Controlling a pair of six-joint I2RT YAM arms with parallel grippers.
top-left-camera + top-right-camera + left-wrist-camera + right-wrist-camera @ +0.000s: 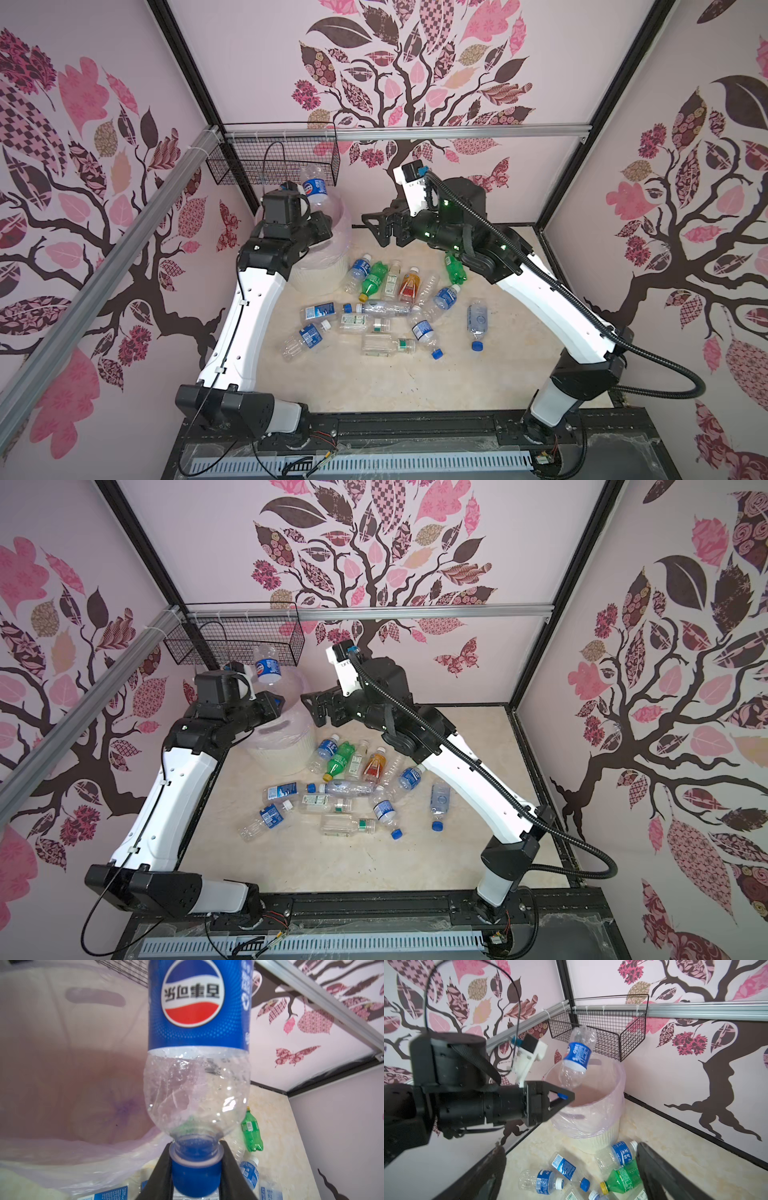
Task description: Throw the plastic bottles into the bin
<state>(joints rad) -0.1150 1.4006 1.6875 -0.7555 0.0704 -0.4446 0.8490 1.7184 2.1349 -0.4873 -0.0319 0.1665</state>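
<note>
left wrist view shows the left claw (195, 1145) clenched on the blue cap of the pepsi bottle (197, 1043). both top views hide that grip, showing it bottom-up over the bin (320, 276), left of centre. right claw (379, 227) gapes empty.

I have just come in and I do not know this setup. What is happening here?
A two-armed robot is clearing bottles into the bin. The left gripper is shut on the blue cap of a Pepsi bottle and holds it over the bin. The right gripper is open and empty, beside the bin. The other bottles lie on the table; none shows inside the bin yet.
</note>
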